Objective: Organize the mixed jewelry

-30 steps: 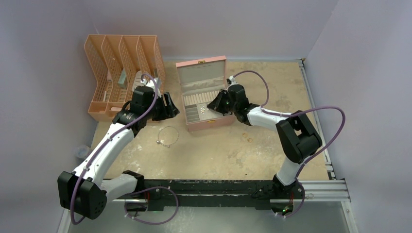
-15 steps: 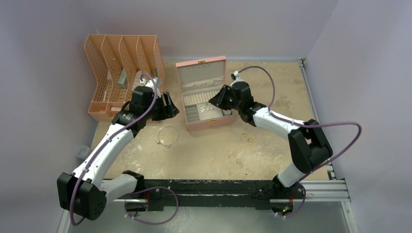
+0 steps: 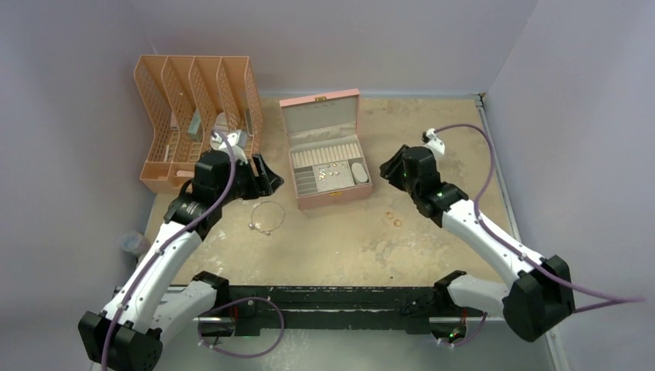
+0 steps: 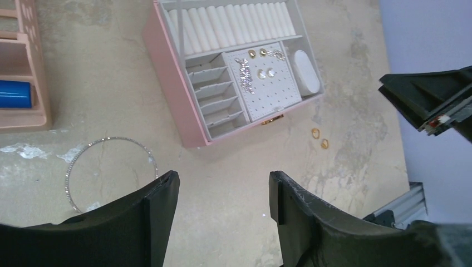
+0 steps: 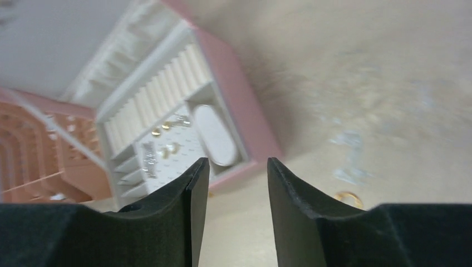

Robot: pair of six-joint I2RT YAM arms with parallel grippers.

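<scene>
Two robot arms hover over a mottled beige table (image 3: 347, 247), between picks as I judge it. My left fingers (image 3: 266, 176) are spread wide and empty; my right fingers (image 3: 388, 170) are parted, with nothing between them. Nearest me, a thin silver loop with small charms (image 4: 114, 138) lies flat on the table below my left fingers, just off the box's front left corner. Two tiny gold rings (image 4: 315, 132) lie close together off its front right corner. The next move probably calls for lowering onto one piece and pinching right at the table, since all are thin. Beyond, an open pink jewellery box (image 4: 164, 78) holds cream ring rolls (image 4: 234, 22), a perforated panel carrying gold studs and sparkly pieces (image 4: 251, 61), and a white oval pad (image 4: 305, 69). Farthest, a peach slotted file organiser (image 3: 193, 116) holds a blue object (image 4: 14, 94)
</scene>
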